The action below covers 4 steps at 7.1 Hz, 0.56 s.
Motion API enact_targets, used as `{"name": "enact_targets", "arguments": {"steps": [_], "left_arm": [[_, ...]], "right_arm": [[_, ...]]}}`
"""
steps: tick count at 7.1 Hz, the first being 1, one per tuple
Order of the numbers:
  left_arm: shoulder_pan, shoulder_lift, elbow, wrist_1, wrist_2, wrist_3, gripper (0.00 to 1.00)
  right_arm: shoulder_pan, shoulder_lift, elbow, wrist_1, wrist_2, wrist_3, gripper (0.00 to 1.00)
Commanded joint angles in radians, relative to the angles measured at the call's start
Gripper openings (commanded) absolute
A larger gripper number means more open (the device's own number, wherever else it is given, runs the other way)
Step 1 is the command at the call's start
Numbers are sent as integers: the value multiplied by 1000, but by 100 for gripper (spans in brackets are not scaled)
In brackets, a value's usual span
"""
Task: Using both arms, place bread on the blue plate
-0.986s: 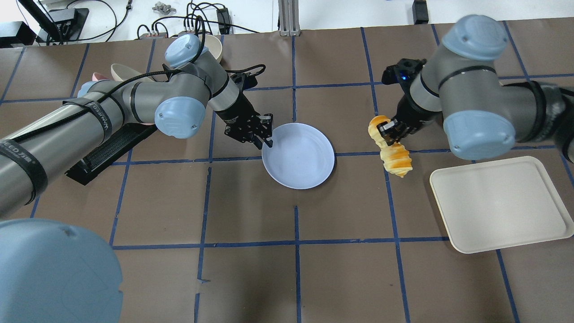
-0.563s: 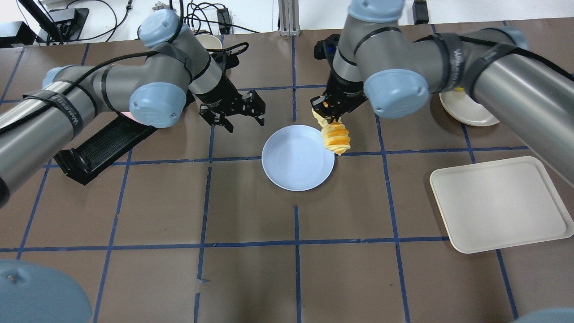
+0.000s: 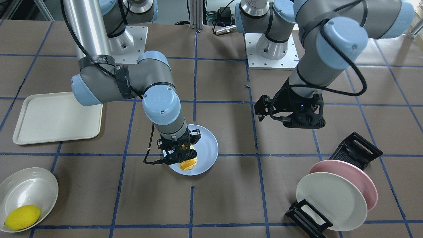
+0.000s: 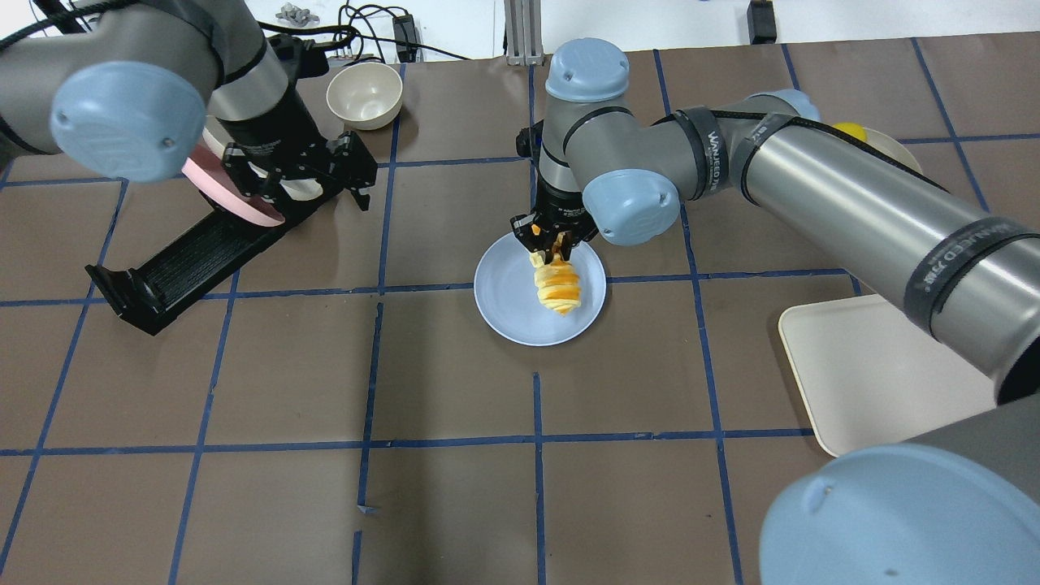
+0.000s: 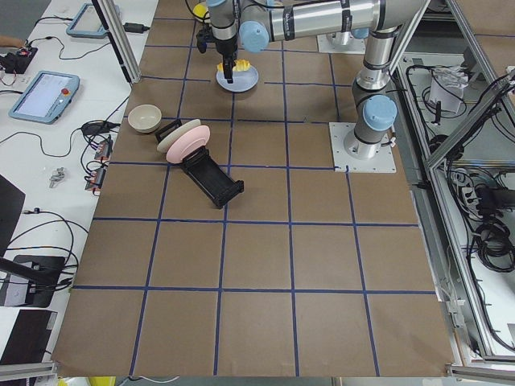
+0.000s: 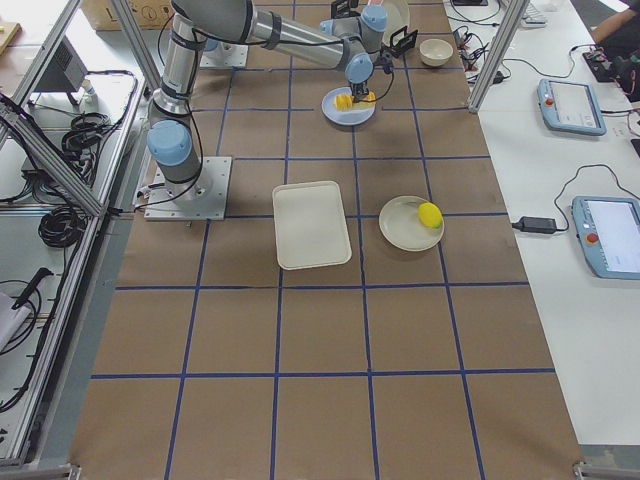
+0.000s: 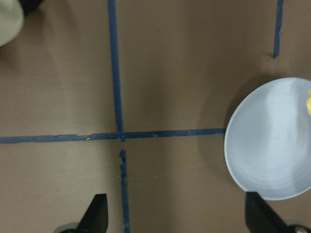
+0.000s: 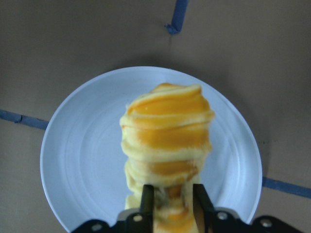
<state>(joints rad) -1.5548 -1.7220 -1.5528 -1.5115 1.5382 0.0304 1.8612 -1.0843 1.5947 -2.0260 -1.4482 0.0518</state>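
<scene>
The bread (image 4: 557, 288), an orange and cream spiral roll, hangs from my right gripper (image 4: 552, 242) over the blue plate (image 4: 505, 296). The gripper is shut on the roll's upper end. In the right wrist view the bread (image 8: 167, 131) points down at the middle of the plate (image 8: 82, 155) between the fingers (image 8: 147, 201). I cannot tell whether its tip touches the plate. In the front view the bread (image 3: 187, 163) is over the plate's (image 3: 210, 145) near half. My left gripper (image 4: 301, 188) is open and empty, well left of the plate, whose edge shows in the left wrist view (image 7: 272, 141).
A black rack (image 4: 187, 260) with a pink plate (image 3: 360, 180) and a cream plate (image 3: 330, 201) stands under my left arm. A small bowl (image 4: 364, 95) is at the back. A cream tray (image 4: 886, 374) lies right of the plate. A lemon (image 3: 22, 217) sits in a white dish.
My right arm has carried the bread leftward from beside the plate to over its middle. My left gripper has drawn back from the plate's left rim toward the rack.
</scene>
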Motion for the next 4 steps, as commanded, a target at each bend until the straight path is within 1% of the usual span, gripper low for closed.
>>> {"name": "enact_targets", "arguments": {"steps": [1, 2, 3, 4], "left_arm": [[2, 47, 103, -158, 63, 10, 100], [-1, 70, 96, -195, 68, 8, 100], [2, 88, 89, -191, 60, 6, 100], [2, 99, 94, -185, 60, 6, 100]], "right_arm": [[-19, -8, 2, -13, 2, -6, 100], [-29, -40, -27, -1, -1, -6, 100], [-58, -78, -27, 3, -48, 8, 100], [-124, -148, -22, 22, -95, -1, 100]]}}
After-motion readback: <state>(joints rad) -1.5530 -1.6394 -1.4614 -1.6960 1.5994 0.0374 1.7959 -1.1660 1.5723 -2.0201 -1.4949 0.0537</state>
